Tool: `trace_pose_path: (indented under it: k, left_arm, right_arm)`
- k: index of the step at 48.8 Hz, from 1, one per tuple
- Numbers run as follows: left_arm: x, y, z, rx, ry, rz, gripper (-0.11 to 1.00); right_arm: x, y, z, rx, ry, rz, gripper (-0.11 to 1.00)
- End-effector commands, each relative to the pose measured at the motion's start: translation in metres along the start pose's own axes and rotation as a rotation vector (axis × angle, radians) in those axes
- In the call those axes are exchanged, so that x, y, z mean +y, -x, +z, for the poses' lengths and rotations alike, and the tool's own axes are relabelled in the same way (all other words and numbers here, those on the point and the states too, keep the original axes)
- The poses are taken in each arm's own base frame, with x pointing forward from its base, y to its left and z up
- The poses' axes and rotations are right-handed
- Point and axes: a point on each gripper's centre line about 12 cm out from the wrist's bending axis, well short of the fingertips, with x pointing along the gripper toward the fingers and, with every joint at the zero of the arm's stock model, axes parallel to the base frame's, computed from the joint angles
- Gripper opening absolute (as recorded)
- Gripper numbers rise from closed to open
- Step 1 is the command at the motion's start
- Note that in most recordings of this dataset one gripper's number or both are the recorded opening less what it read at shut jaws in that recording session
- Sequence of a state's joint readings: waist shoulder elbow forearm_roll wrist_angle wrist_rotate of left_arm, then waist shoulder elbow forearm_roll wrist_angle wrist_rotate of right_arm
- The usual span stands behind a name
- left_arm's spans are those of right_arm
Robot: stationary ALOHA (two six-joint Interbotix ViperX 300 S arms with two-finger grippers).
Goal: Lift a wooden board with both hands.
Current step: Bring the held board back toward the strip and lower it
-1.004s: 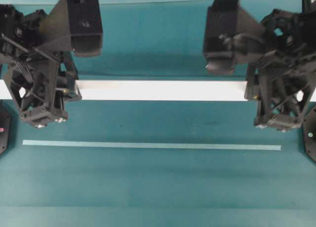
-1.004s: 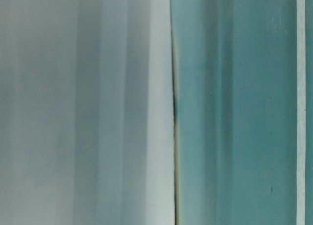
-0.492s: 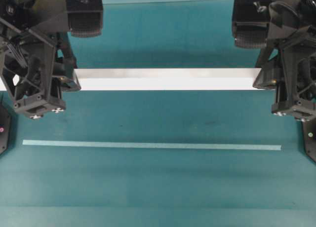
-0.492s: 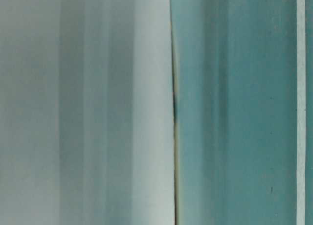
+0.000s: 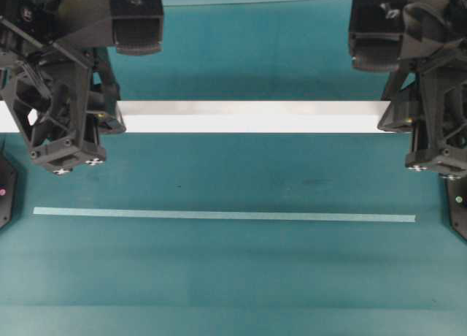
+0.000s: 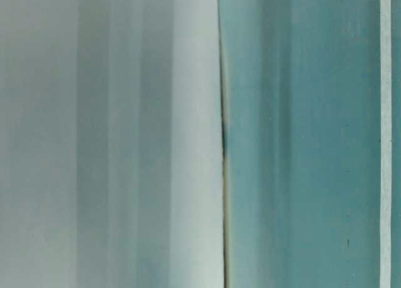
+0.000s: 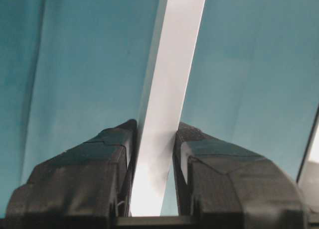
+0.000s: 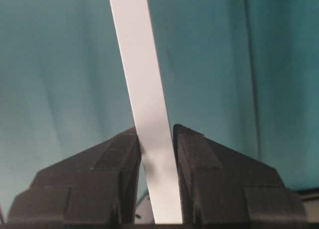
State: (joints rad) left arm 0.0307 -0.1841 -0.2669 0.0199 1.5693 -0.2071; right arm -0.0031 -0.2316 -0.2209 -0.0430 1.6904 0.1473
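The wooden board [image 5: 252, 117] is a long white plank running across the overhead view, held level above the teal table. My left gripper [image 5: 109, 118] is shut on its left end, and my right gripper [image 5: 390, 117] is shut on its right end. In the left wrist view the board [image 7: 172, 89] runs away between the two black fingers [image 7: 107, 154], which press its sides. The right wrist view shows the board [image 8: 144, 89] clamped the same way between the fingers [image 8: 199, 154]. The board's left end runs past the left arm and out of the overhead view.
A thin pale teal strip [image 5: 222, 215] lies on the table nearer the front, parallel to the board. Black arm bases [image 5: 458, 204] sit at the left and right table edges. The table-level view shows only blurred pale and teal surfaces [image 6: 301, 138].
Both grippers and the board rose together, shifting toward the top of the overhead view; over the last half second they have nearly held still. The strip has not moved.
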Motion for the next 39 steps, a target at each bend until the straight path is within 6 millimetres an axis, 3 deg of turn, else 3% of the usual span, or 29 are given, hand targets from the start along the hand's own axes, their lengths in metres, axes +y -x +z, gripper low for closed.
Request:
trace_pose_path:
  k: [1, 9, 23, 39]
  left_arm:
    - [0.006, 0.007, 0.006, -0.046, 0.024, 0.005, 0.18]
    - [0.006, -0.011, 0.002, 0.002, 0.028, 0.015, 0.18]
    - [0.008, -0.076, -0.022, 0.110, 0.027, 0.035, 0.18]
    - [0.012, -0.124, -0.045, 0.161, 0.027, 0.046, 0.18]
  right_arm:
    - [0.001, -0.008, 0.003, 0.003, -0.002, -0.003, 0.22]
    - [0.000, -0.032, -0.001, 0.072, 0.002, -0.026, 0.22]
    - [0.001, -0.085, -0.015, 0.193, 0.014, -0.046, 0.22]
    - [-0.001, -0.130, -0.028, 0.191, 0.022, -0.045, 0.22]
